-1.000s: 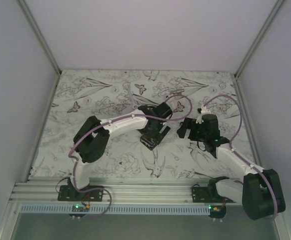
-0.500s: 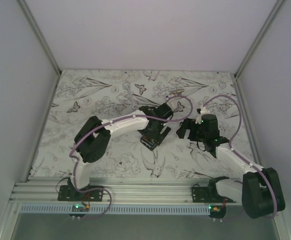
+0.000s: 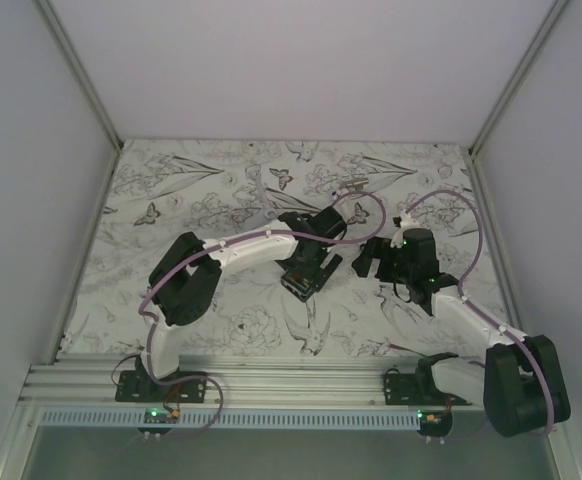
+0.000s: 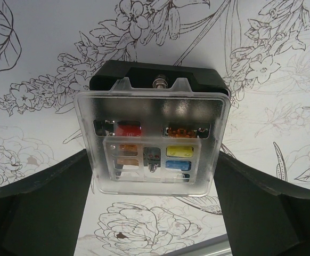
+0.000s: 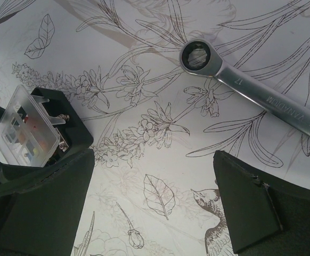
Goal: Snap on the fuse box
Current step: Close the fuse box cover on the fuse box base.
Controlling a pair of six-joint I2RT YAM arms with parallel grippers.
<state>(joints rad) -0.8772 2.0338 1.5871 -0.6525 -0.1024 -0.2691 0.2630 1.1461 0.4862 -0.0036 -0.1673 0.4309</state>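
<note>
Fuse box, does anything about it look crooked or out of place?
Yes. The clear cover sits askew on the fuse box: in the right wrist view it appears to tilt up off the box, not flush or snapped down.

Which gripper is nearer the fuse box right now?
Left. The left gripper has the fuse box between its fingers, gripping both sides. The right gripper hangs open off to the side, near the wrench.

— What's the fuse box (image 4: 152,140) like?
— Small, black, squarish. A clear lid (image 4: 197,109) covers its red, orange, yellow and blue fuses.
— Where is it?
— Mid-table (image 3: 201,200), between the left gripper's (image 4: 152,181) fingers. Whether the lid is clicked home, I can't tell.
</note>
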